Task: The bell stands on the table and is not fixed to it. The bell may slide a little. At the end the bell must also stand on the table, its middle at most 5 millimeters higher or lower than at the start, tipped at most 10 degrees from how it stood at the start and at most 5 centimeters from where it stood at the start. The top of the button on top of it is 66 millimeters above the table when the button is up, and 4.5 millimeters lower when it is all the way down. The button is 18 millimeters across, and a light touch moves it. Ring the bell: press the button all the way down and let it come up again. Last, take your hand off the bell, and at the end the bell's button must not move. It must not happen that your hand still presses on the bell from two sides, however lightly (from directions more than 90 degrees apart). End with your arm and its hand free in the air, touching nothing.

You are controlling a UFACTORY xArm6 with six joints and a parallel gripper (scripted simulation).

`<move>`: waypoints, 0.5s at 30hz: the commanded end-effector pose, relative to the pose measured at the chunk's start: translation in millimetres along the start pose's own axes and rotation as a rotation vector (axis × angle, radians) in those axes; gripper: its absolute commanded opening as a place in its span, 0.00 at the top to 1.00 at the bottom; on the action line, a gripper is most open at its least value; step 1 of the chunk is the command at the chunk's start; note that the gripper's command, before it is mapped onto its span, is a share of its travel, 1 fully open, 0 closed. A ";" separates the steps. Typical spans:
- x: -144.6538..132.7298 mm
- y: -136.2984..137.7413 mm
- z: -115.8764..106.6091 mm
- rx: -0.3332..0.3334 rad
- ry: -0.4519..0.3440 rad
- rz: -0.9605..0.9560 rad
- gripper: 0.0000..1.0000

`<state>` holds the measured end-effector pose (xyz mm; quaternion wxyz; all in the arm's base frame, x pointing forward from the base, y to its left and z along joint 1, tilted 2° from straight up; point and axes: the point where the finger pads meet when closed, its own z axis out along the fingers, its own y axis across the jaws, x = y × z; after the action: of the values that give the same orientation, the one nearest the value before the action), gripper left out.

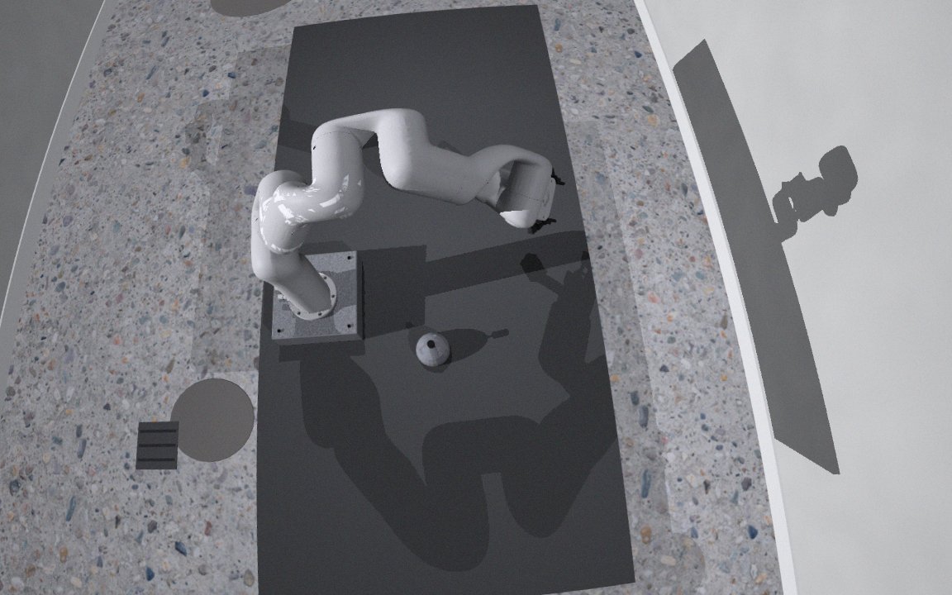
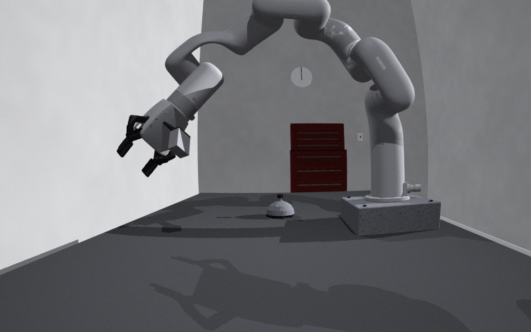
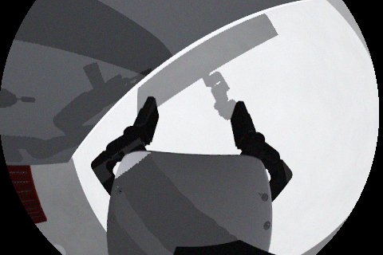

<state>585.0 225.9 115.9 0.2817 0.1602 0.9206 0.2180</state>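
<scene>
The bell (image 1: 433, 350) (image 2: 280, 210) is a small grey dome with a dark button (image 2: 279, 197) on top. It stands upright on the dark table (image 1: 464, 73) (image 2: 259, 268), a little in front of the arm's base block. My gripper (image 1: 550, 200) (image 2: 134, 162) (image 3: 195, 107) is open and empty. It hangs high in the air near the table's long edge, far from the bell and well above it, and points out and down toward the white wall. The bell does not show in the wrist view.
The arm's grey base block (image 1: 342, 296) (image 2: 387, 216) stands on the table close to the bell. A red drawer cabinet (image 2: 317, 157) stands against the back wall beyond the table. A white wall runs along the table's side by the gripper.
</scene>
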 end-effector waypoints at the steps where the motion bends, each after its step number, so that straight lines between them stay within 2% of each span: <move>1: -3.1 -39.6 -19.1 0.062 0.035 -0.007 0.00; 6: -3.0 -45.9 -22.1 0.071 0.041 -0.008 0.00; 7: -2.1 -70.2 -34.1 0.104 0.064 -0.010 0.00; 11: -0.7 -90.1 -44.5 0.133 0.084 -0.011 0.00; 13: -0.6 -91.1 -45.1 0.134 0.085 -0.011 0.00; 14: 1.3 -108.6 -54.9 0.160 0.103 -0.011 0.00; 15: 1.9 -113.8 -57.9 0.167 0.108 -0.011 0.00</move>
<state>549.2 145.3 103.1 0.2392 0.1626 0.9414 0.1735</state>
